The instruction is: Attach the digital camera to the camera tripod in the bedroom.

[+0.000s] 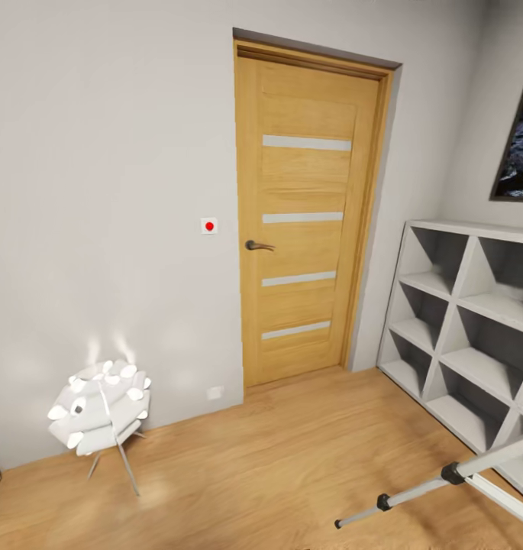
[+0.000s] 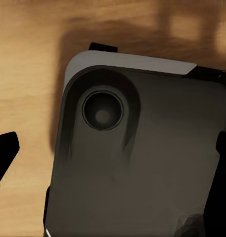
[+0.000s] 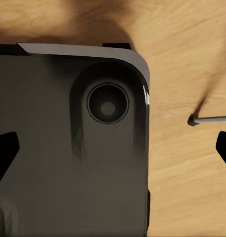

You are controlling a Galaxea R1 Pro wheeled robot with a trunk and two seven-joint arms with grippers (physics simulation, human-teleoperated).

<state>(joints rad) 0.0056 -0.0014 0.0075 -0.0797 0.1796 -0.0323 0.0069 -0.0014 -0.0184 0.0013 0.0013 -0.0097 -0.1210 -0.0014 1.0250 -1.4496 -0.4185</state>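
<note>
We are in the bedroom, facing the oak door [image 1: 307, 214], with the white cube shelf [image 1: 467, 321] at the right of the frame. The camera tripod [image 1: 444, 477] shows at the lower right, two silver legs slanting across the wood floor [image 1: 253, 466]. In both wrist views black fingertips [image 3: 5, 153] stand wide apart at the frame edges, holding nothing, above our dark base [image 2: 142, 163]. We judge the task barely begun: the digital camera remains to be found, fetched and mounted.

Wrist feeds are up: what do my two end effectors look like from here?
The left end effector and right end effector look alike. Each has two plain matte black fingers, wedge-shaped and narrowing to a point. No cables or markings are visible on them.
</note>
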